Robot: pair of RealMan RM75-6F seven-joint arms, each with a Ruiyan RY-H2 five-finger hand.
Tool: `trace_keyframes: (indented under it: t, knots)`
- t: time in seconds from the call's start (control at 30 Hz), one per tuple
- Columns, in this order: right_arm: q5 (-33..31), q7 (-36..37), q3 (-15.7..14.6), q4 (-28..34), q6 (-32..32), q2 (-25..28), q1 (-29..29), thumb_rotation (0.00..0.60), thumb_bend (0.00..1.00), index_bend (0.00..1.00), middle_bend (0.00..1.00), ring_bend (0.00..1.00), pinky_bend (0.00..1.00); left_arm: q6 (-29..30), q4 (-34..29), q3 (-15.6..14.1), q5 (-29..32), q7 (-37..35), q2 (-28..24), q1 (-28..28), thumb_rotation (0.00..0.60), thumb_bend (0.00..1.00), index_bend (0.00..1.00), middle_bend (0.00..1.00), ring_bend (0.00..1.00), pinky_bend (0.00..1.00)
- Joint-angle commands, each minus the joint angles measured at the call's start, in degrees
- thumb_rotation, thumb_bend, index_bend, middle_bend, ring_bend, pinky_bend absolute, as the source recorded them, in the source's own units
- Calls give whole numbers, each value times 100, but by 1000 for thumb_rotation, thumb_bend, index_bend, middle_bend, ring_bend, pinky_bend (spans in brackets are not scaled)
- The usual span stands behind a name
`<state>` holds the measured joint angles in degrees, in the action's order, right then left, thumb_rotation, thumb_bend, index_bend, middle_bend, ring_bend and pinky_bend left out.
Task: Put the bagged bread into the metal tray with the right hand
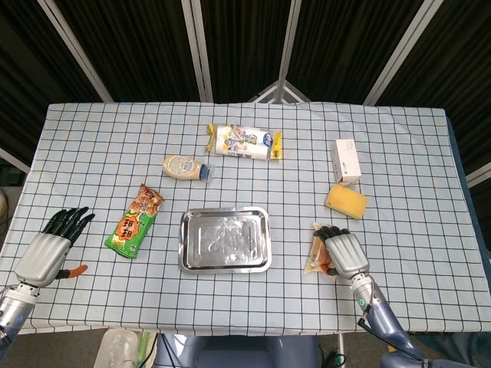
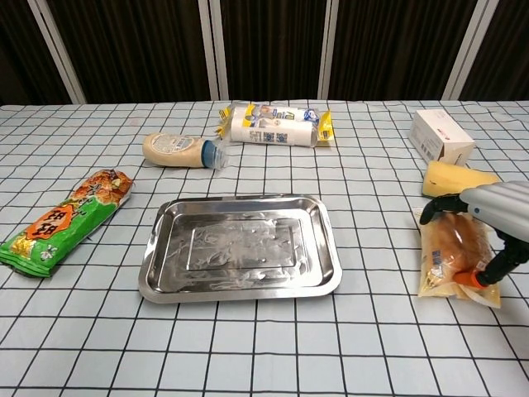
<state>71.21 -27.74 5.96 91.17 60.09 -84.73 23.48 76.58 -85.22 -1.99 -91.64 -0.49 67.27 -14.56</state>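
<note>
Bare checked cloth lies between the bagged bread [image 2: 450,252] and the metal tray [image 2: 240,285]; the yellow sponge [image 2: 457,177] sits just behind.

You can make out two large black characters on an orange patch on the green snack bag [image 2: 59,222], though they are too blurred to read for certain. The print on the yellow-ended packet [image 2: 274,126], the pale bottle [image 2: 175,150] and the white box [image 2: 440,136] is too small to read.

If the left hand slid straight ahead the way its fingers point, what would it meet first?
Probably nothing: the left hand points up-right across bare tablecloth, passing left of the green snack bag. Depth is uncertain.
</note>
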Motion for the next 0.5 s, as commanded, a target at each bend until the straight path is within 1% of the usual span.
trace_keyframes:
  t: [0.03, 0.17, 0.27, 0.37, 0.5]
  knots:
    - [30, -97, 1, 106, 72, 40, 27, 600, 306, 286, 420, 338, 639, -5, -1, 2, 4, -2, -1, -2, 600, 42, 0, 0, 0, 0]
    - [67, -404, 26, 453, 188, 119, 103, 600, 305, 286, 421, 341, 639, -3, -6, -1, -1, -8, -4, -2, 600, 42, 0, 0, 0, 0]
    - [28, -816, 77, 789, 225, 129, 234, 600, 306, 286, 423, 344, 639, -3, -6, 0, -2, -7, -5, -2, 600, 42, 0, 0, 0, 0]
    - [-82, -1221, 178, 1090, 227, 87, 400, 600, 306, 286, 426, 347, 639, 2, -8, 0, -7, -11, -6, -2, 600, 42, 0, 0, 0, 0]
    - [-396, -1863, 384, 1456, 198, -82, 722, 600, 305, 286, 432, 354, 640, 14, -2, 2, -11, -42, -15, 1, 600, 42, 0, 0, 0, 0]
